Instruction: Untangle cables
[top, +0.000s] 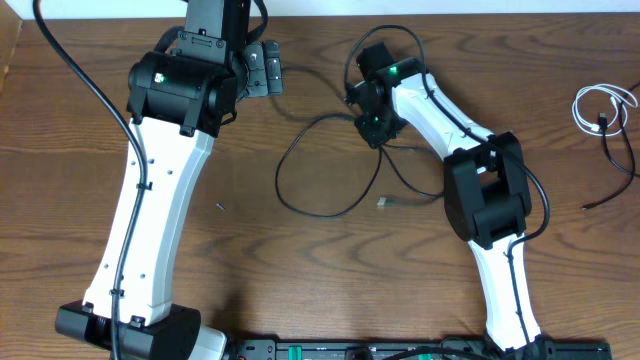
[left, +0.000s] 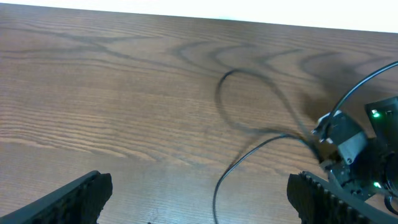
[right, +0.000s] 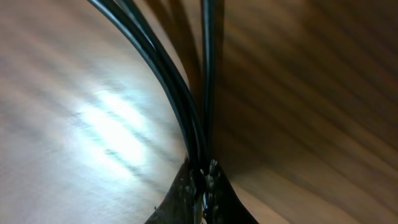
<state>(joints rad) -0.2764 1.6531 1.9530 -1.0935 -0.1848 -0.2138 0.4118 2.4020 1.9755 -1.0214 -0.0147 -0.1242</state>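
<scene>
A thin black cable (top: 300, 205) lies in a big loop on the wooden table (top: 300, 280) at the middle, with a small light plug end (top: 383, 203). My right gripper (top: 375, 128) is shut on this cable at the loop's upper right. The right wrist view shows several black strands (right: 180, 87) pinched between the closed jaws (right: 203, 180). My left gripper (top: 264, 68) is open and empty near the far edge, left of the loop. In the left wrist view the cable (left: 249, 127) runs between the wide-open jaws (left: 199, 199). A white cable (top: 600, 105) and another black cable (top: 622, 160) lie apart at the far right.
The right arm's own thicker black cable (top: 375, 40) loops above its gripper. The right gripper's body (left: 357, 152) with green lights shows at the right of the left wrist view. A black rail (top: 400, 350) runs along the table's front edge.
</scene>
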